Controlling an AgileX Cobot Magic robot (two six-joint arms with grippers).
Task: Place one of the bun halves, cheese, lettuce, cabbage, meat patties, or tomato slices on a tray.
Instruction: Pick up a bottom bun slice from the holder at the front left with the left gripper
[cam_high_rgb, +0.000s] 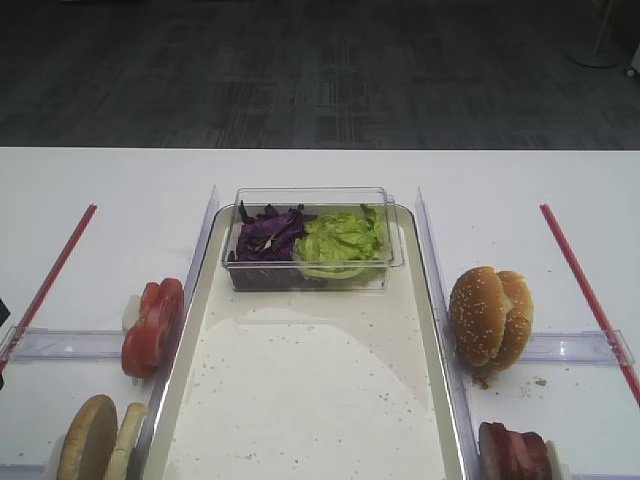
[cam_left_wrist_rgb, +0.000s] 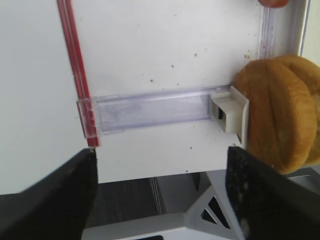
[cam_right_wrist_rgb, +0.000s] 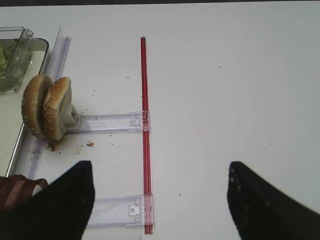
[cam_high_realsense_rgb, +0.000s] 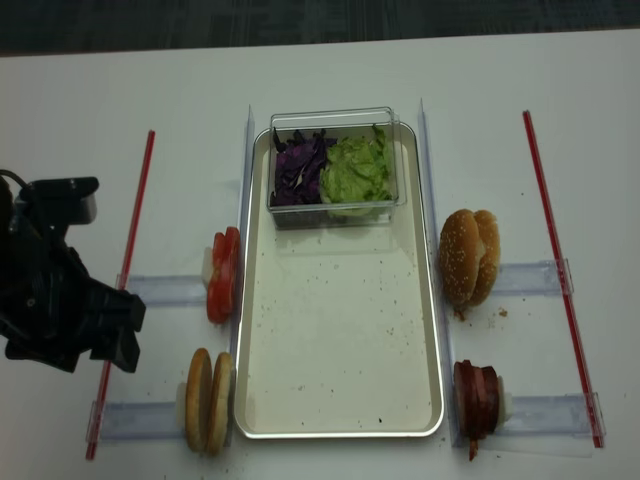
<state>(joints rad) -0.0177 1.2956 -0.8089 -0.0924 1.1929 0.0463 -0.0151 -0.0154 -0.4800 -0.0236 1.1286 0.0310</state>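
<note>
Bun halves (cam_high_realsense_rgb: 208, 400) stand on edge left of the tray (cam_high_realsense_rgb: 340, 340), tan crust, pale faces. Left gripper (cam_left_wrist_rgb: 160, 200) spread wide, holding nothing; right gripper (cam_right_wrist_rgb: 160, 200) spread too.

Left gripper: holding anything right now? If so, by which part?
Nothing held. The left gripper is open with nothing between its fingers; the bun halves stand untouched ahead of it.

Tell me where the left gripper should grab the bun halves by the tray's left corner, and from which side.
Probably from above: the bun halves stand on edge, side by side, beside the tray. Straddle the outer half's top rim and pinch its flat faces. The left gripper is open, with the buns to its right.
</note>
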